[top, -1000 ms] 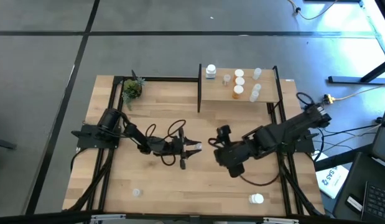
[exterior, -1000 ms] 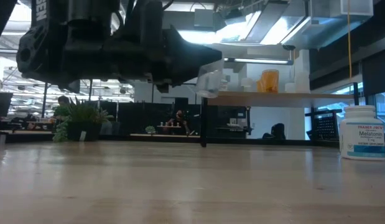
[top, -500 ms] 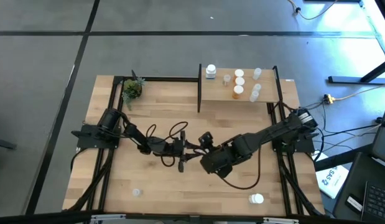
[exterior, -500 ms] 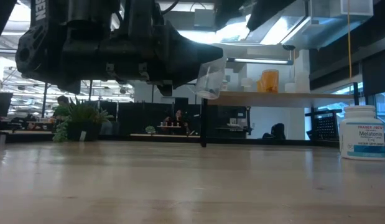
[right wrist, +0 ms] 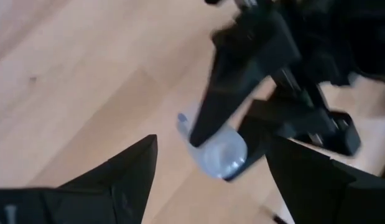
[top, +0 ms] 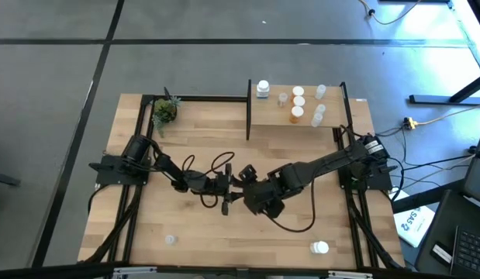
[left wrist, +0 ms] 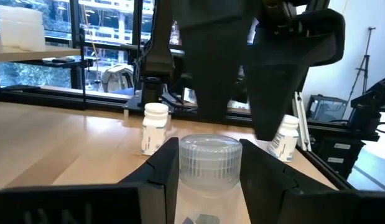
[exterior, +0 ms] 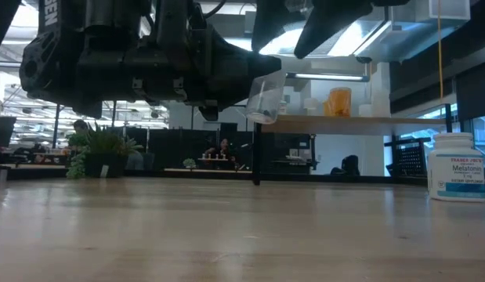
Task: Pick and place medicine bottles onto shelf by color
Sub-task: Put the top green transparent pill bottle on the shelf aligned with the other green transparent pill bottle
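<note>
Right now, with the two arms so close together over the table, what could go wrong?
The left hand holds a clear bottle in the air while the open right hand closes in around it.

1. The two hands could bump, since their fingers nearly meet.
2. If the left lets go too early, the bottle could drop onto the table and roll.

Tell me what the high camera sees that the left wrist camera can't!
Only the high view shows the plant, the whole shelf with its bottles and both whole arms. Only the left wrist view shows the ribbed cap of the clear bottle held between the left gripper's fingers. Both show the open right gripper reaching the left gripper.
</note>
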Robot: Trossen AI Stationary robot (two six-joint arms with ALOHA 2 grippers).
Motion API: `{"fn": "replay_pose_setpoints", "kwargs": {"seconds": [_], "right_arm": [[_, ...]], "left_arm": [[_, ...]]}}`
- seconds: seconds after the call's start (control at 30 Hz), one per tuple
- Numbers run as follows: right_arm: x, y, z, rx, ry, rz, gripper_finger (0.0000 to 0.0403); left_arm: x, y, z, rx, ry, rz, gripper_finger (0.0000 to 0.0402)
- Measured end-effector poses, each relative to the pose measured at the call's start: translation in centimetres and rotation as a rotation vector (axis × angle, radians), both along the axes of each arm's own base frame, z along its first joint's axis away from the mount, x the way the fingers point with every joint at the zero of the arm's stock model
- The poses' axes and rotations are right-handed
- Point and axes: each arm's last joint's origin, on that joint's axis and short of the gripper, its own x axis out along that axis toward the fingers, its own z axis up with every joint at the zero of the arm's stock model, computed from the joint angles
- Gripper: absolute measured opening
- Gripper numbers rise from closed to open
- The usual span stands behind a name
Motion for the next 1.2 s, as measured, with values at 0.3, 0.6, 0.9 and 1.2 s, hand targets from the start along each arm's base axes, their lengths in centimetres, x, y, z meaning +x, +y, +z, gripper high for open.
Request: {"fn": "replay_pose_setpoints", "kwargs": {"seconds": [0.3,0.6,0.9,1.2], "right_arm": [[0.5,-0.5,-0.4,0.019,0.021,0.108,0.0297],[0.9,-1.3,-0.5,0.068,0.04,0.136,0.0297],[1.4,-1.9,-1.5,0.07,0.077,0.148,0.0297],[1.8,-1.7,-2.2,0.071,0.087,0.172,0.0297]], "left_arm": [[0.0,-0.1,0.0,-0.001,-0.001,-0.019,0.0118],[0.0,-0.1,0.0,-0.025,-0.001,-0.03,0.0118],[0.0,-0.1,0.0,-0.045,-0.003,-0.031,0.0118],[0.0,-0.1,0.1,-0.047,-0.01,-0.05,0.0118]]}}
